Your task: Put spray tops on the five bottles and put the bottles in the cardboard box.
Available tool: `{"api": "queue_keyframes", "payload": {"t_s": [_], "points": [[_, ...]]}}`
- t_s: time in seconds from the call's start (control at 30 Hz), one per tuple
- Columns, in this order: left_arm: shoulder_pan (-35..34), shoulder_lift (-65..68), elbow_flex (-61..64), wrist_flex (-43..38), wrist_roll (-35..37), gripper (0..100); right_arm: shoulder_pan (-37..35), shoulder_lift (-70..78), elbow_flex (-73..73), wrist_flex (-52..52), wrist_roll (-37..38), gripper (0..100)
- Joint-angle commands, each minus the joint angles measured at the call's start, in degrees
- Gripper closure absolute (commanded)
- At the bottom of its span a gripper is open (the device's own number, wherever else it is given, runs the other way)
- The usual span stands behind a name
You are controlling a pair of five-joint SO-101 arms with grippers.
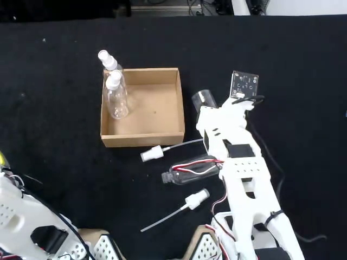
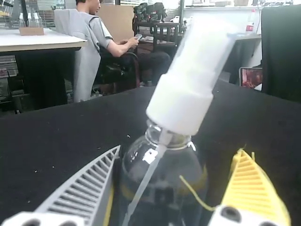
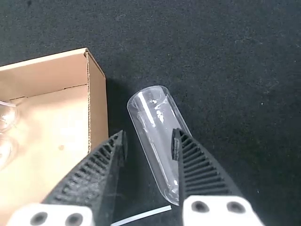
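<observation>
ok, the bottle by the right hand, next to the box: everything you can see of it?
The bottle is clear, plastic by its look, a plain cylinder with a rounded closed end. It lies on its side on the black table, beside a wall of the cardboard box, not touching. The part-open right hand is over it, hiding its other end; contact unclear.

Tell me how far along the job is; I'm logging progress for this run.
Done: two topped bottles stand in the cardboard box. In hand: the left gripper holds a third bottle, its spray top sitting tilted on the neck; the right gripper is part open over a bare bottle lying beside the box. Still to do: a fifth bottle and two loose spray tops on the table.
</observation>
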State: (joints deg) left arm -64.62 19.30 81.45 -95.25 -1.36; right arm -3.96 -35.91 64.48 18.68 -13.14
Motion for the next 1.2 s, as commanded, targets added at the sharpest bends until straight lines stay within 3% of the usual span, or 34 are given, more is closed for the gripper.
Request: {"api": "queue_keyframes", "payload": {"t_s": [0.0, 0.23, 0.53, 0.67, 0.9, 0.97, 1.07, 1.17], "points": [[-0.31, -1.67, -1.63, -1.93, -0.97, 66, -0.62, -1.8, -0.22, -1.49, 0.09, 86.4], [-0.31, -1.32, -1.45, -1.85, -1.05, 68, -0.62, -1.8, -0.22, -1.49, 0.09, 86.4], [-0.22, -1.32, -1.1, -1.85, -1.14, 93, -0.53, -1.8, -0.31, -1.49, 0.09, 86.4], [-0.22, -1.23, -1.01, -1.85, -1.14, 92, -0.53, -1.8, -0.31, -1.49, 0.09, 86.4], [-0.66, -1.23, -1.01, -1.85, -0.97, 75, -0.53, -1.8, -0.31, -1.49, 0.09, 86.4], [-0.66, -1.23, -1.01, -1.85, -0.79, 80, -0.53, -1.8, -0.31, -1.49, 0.09, 86.4], [-0.4, -1.23, -0.92, -1.85, -0.88, 96, -0.53, -1.8, -0.31, -1.49, 0.09, 86.4], [0.4, -1.85, 0.13, -1.85, -0.7, 95, -0.53, -1.8, -0.4, -1.49, 0.09, 86.4]]}}
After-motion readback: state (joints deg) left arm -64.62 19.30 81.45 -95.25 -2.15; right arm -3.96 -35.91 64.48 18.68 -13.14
